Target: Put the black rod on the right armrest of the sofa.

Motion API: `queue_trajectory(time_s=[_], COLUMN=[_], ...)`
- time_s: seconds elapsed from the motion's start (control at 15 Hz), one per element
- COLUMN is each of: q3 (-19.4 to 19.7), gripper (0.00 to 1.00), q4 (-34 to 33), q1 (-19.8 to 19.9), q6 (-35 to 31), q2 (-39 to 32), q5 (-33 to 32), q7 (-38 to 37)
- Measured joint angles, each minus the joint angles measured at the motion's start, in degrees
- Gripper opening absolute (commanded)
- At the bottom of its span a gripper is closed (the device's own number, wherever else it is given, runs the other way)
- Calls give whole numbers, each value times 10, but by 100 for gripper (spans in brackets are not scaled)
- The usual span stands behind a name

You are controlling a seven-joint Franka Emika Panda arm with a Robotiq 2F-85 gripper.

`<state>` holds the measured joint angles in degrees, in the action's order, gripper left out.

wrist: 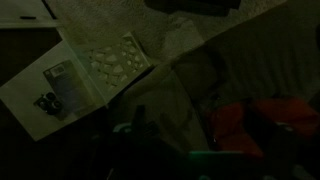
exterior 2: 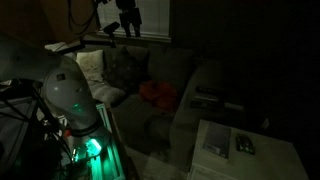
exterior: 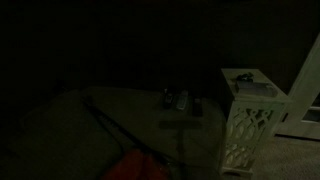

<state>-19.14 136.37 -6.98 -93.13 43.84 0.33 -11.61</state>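
The scene is very dark. The olive-grey sofa [exterior 2: 165, 75] shows in both exterior views and in the wrist view [wrist: 260, 60]. A red cushion [exterior 2: 158, 95] lies on its seat. A thin dark straight line, likely the black rod [exterior: 108, 122], runs slantwise across the sofa [exterior: 90, 130] near the red cushion [exterior: 135, 168]. My gripper [exterior 2: 127, 24] hangs high above the sofa back, far from the rod. Its jaws are too dark to read in every view.
A white lattice-sided box table [exterior: 250, 125] stands beside the sofa's armrest [exterior 2: 205, 100], with small items on its top [wrist: 60, 85]. Remotes [exterior: 176, 100] lie on the armrest. A thin T-shaped shadow [exterior: 180, 128] is in front. The robot base [exterior 2: 75, 95] glows green.
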Motion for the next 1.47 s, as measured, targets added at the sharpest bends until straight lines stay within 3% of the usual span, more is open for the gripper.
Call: queue_trajectory(time_s=[0.47,0.67,1.0,1.47], q3=[1,1,-36,-107], gripper=[100,100,100,100], q4=[0,-11,-107,-295], q1=[-1,3,35,89], q6=[-3,-35,-103,-68], q2=[-1,-20,-156,-397], q5=[0,0,-34,-84], q7=[0,-15,-26,-33])
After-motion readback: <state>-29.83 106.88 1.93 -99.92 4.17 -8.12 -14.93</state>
